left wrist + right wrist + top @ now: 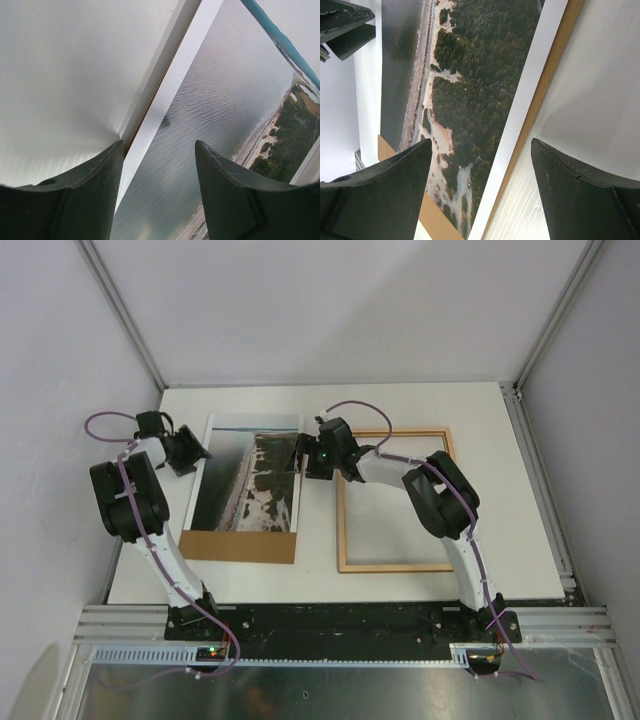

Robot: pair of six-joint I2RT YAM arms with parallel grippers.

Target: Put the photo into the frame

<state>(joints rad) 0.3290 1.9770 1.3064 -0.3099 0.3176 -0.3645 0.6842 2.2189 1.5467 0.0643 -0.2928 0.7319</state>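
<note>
Nearest, a strip of brown backing board (240,546) shows from under the photo (245,480), which lies on the surface (500,490) with its long axis running away from the arms. The frame (395,567) lies just right of it. Further back, the left tool (200,453) and right tool (303,455) each straddle one long edge, jaws apart, gripping nothing.

On the tabletop (400,400), at left: photo (245,475) atop backing board (240,547), board jutting out nearward. Right of both, apart: frame (390,567), lying flat.
</note>
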